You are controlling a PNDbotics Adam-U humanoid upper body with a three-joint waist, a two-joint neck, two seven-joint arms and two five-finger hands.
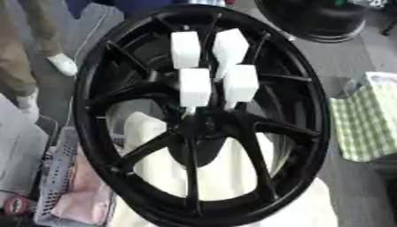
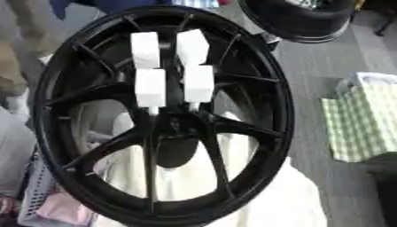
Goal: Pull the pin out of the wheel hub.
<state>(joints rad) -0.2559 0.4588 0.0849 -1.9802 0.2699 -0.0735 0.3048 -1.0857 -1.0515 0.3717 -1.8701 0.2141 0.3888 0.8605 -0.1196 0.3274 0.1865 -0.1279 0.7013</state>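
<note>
White block-headed pin (image 1: 195, 86), pictured among four clustered just above the centre of the large black spoked metal wheel hub (image 1: 194, 212), judged light, rigid, smooth, best pinched across its squared head, with neither robot hand in view.

Black wheel (image 1: 203, 116) with a satin, smooth painted-metal look
Four white blocks (image 1: 211, 66) appear matt and plastic-like; beneath lies soft cream cloth (image 1: 232, 177); a green checked fabric (image 1: 368, 117) lies beside it

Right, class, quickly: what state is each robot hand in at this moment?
Left hand: not in view.
Right hand: not in view.
Mostly the black wheel shows.
</note>
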